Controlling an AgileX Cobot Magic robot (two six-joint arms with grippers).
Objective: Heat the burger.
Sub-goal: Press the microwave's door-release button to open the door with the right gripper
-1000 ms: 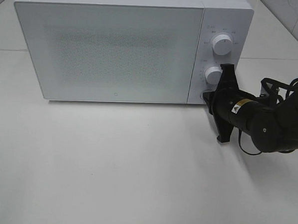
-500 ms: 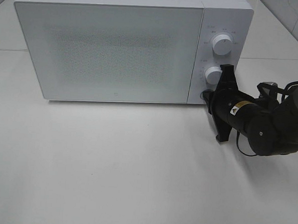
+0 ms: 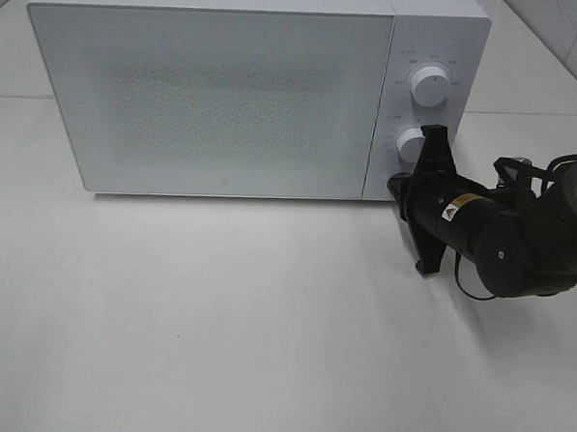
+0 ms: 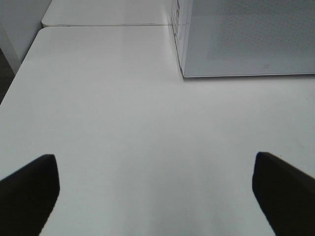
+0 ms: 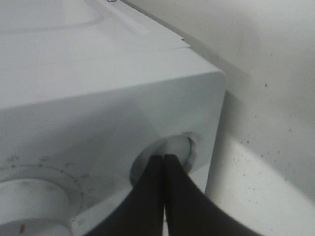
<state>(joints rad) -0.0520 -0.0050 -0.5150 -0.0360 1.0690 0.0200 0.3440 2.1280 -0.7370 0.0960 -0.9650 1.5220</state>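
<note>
The burger is out of view. A white microwave (image 3: 227, 97) stands at the back of the table with its door closed. My right gripper (image 3: 398, 186) is shut, and its tips rest against the round button (image 5: 179, 147) at the bottom of the control panel, below the two dials. In the right wrist view the closed right gripper (image 5: 163, 158) meets that button's edge. My left gripper (image 4: 155, 167) is open over bare table with nothing between its fingers (image 4: 29, 187), and the microwave (image 4: 246, 39) lies ahead of it.
Two white dials sit on the panel, the upper (image 3: 429, 85) and the lower (image 3: 412, 145). The white table (image 3: 215, 319) spreads in front of the microwave. A tiled wall rises at the back right.
The right arm has barely moved, with its gripper still shut at the button. Nothing else has moved.
</note>
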